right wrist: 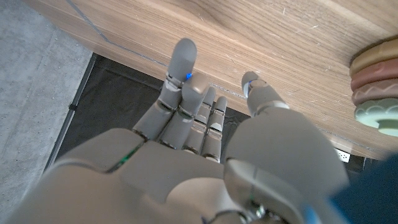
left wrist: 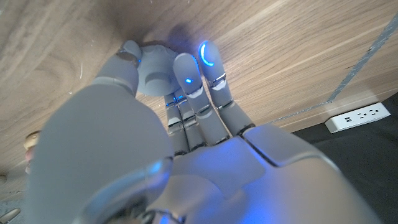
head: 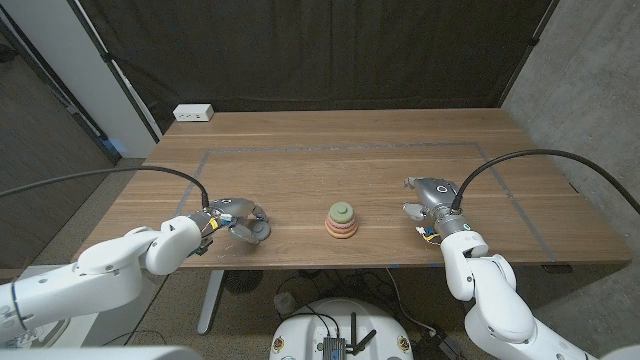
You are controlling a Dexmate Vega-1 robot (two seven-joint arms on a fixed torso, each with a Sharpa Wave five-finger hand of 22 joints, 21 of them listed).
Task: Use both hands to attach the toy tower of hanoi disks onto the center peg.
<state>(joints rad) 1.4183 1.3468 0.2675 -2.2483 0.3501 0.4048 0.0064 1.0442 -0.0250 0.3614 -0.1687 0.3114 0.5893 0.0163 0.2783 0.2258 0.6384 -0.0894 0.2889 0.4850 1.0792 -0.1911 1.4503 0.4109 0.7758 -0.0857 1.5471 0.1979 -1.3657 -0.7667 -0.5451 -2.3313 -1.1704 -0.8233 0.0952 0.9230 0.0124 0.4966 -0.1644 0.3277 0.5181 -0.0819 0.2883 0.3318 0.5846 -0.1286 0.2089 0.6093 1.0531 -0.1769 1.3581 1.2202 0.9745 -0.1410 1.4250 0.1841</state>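
Black curtain backdrop, concrete wall at the side, wooden tabletop [head: 330,150] with a taped rectangle outline and a white power strip [head: 193,113] at the far edge.

Progress: mostly done, by the look of it. The disk stack [head: 341,222] sits mid-tabletop, between the two arms, with pinkish disks at the base and a green disk on top. In the right wrist view I count 4 stacked disks [right wrist: 376,81] at the frame edge; the peg itself is hidden by them, so I can't confirm how much of it is free.

Left: 1 grey disk [head: 254,229] is off the stack, well to its left. The left robot hand [head: 232,218] is on it, fingers curled over the disk against the tabletop. The left wrist view shows the disk [left wrist: 157,73] under the fingertips [left wrist: 186,65], thumb at its edge. Reads as a grip, though the disk is still down on the tabletop, not lifted.

Right robot hand [head: 430,198] is right of the stack, apart from it, fingers loosely spread, holding nothing; the right wrist view agrees [right wrist: 199,124].

Remaining, my read: carry the grey disk over and seat it on the peg above the green disk. No other loose disks visible.
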